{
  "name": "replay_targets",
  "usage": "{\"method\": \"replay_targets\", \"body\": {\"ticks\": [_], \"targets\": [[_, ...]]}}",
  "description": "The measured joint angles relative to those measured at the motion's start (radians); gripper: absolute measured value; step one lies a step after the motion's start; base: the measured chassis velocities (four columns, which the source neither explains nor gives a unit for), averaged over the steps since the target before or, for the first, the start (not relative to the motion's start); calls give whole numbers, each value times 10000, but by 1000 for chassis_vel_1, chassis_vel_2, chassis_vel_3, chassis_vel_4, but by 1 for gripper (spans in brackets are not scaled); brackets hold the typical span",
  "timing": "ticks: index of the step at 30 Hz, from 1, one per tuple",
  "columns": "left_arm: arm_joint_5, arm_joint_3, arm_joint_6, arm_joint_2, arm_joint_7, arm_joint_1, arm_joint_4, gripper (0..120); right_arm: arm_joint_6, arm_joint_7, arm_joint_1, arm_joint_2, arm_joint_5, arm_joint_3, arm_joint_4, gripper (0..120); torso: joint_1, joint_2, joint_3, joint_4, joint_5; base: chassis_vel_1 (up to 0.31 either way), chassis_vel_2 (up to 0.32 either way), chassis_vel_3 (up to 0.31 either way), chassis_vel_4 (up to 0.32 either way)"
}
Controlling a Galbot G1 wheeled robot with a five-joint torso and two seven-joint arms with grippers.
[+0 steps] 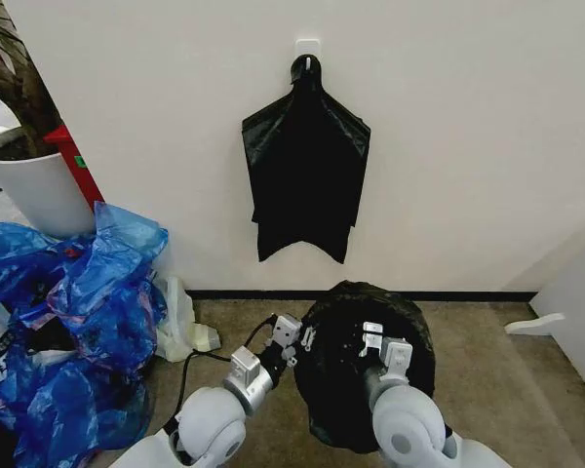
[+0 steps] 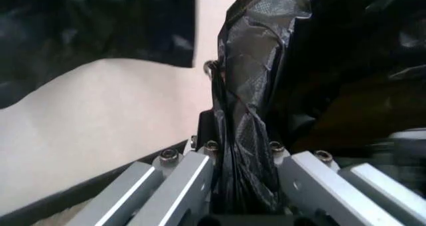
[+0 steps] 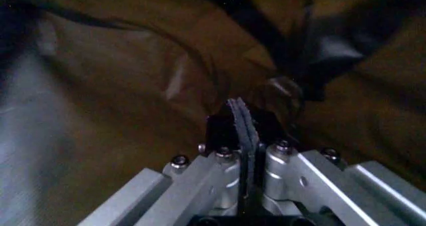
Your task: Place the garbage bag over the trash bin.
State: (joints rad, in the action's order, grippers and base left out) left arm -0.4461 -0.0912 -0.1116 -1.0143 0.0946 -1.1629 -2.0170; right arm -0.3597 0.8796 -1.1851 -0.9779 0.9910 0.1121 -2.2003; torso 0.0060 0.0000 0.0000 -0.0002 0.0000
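So the garbage bag (image 1: 356,366) is a glossy black film, all wrinkles and soft folds, and from the head view it reads as an open bag held up above the brownish floor (image 1: 487,370) right in front of the robot, near the wall's dark baseboard (image 1: 448,295). I can't actually see any of the trash bin, so I can't tell whether the film is draped over it, or how far down.

The left gripper (image 1: 294,343) is at the bag's left edge, and the left wrist view shows its jaws clamped on a bunched, twisted pleat of the black film (image 2: 250,131) running up between the two fingers. The plastic there looks thin with a fine grainy texture where the light hits it.

The right gripper (image 1: 374,343) is inside the open bag, slightly right of centre. In the right wrist view its jaws are closed tight, holding nothing, with dim brownish bag interior around it.

Other stuff: a flat black bundle (image 1: 305,175) hangs from a white wall hook (image 1: 307,46), a heap of blue plastic bags (image 1: 68,312) is off to the left, and a white plant pot (image 1: 29,185) stands behind that.
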Motion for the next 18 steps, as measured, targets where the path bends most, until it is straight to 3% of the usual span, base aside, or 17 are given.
{"method": "replay_targets", "body": {"ticks": [10, 13, 18], "targets": [[-1238, 751, -510, -239, 914, -145, 59, 1, -39, -1124, -436, 892, -254, -445, -1839, 0, 0, 0, 0, -4, -1, 0, 0, 0, 0], [-1792, 1256, -936, -213, 1396, -565, -231, 1, 218, -2654, -721, 1339, -1033, -1145, -2211, 0, 0, 0, 0, 4, 1, 0, 0, 0, 0], [-2737, 1603, -1432, -212, 2131, -828, -494, 1, 1190, -3858, -1036, 1741, -2371, -1769, -2378, 15, 0, 0, -1, 0, 0, 0, 0, 0, 0]]}}
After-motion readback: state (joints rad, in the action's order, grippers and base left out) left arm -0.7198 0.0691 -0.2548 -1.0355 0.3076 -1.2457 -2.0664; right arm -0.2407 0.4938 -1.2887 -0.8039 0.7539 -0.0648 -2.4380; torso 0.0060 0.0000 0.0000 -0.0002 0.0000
